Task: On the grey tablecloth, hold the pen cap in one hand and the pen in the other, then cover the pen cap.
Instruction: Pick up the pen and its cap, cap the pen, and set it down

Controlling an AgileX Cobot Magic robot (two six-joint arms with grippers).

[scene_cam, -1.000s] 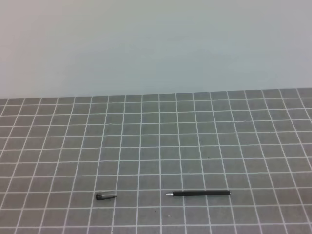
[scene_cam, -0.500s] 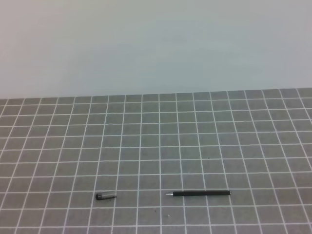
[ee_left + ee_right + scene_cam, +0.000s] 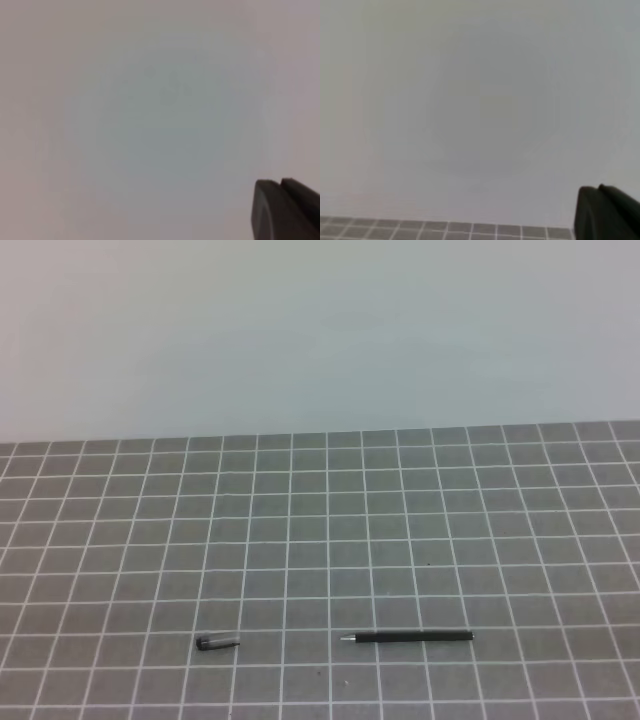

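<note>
Lying flat on the grey tablecloth (image 3: 420, 520), a matte cloth ruled with thin white lines into small squares, are the pen cap (image 3: 217, 642), a stubby dark tube at front left, and the pen (image 3: 410, 637), a slim black rod with its silvery tip toward the cap, well apart from it. Left pincer (image 3: 282, 187) and right pincer (image 3: 600, 191) show dark blunt tips pressed together, empty, against a plain pale wall (image 3: 320, 330).
</note>
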